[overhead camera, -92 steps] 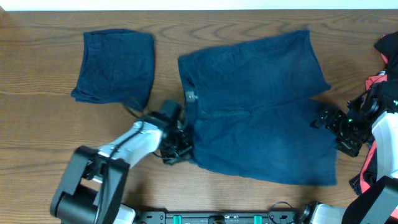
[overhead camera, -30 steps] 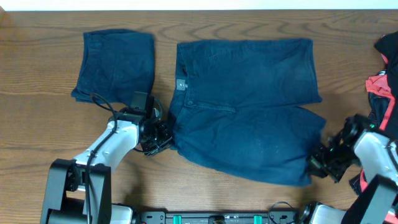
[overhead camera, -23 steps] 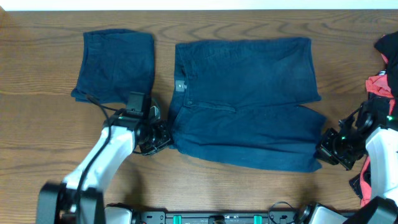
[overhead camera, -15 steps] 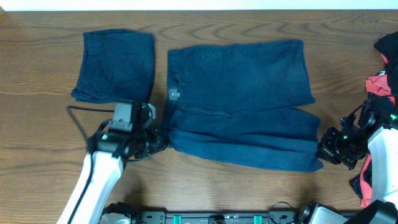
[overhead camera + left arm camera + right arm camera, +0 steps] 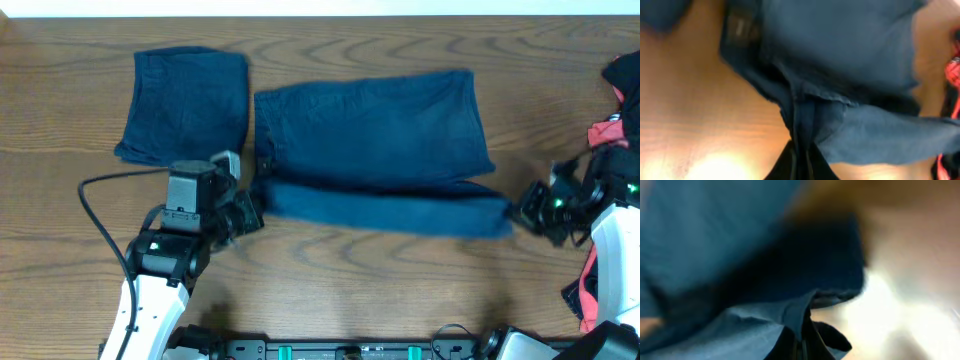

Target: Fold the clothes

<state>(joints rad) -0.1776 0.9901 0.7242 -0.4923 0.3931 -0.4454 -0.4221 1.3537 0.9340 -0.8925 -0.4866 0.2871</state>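
Wooden table [image 5: 60, 240] bearing the navy shorts [image 5: 370, 130], stretched between the two sets of jaws, near edge raised. Left gripper [image 5: 252, 207] clenched on the waistband corner; right gripper [image 5: 518, 211] clenched on the leg hem.

Navy shorts [image 5: 370, 130] mid-table, near edge lifted, folding over

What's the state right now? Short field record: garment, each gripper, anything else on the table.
garment: shorts, mid-table, near edge lifted, held at both ends
left gripper: shut on waistband-end corner
right gripper: shut on leg-end corner
fold: half-fold not yet laid down
other: folded navy garment far left; red-and-black garment at right edge
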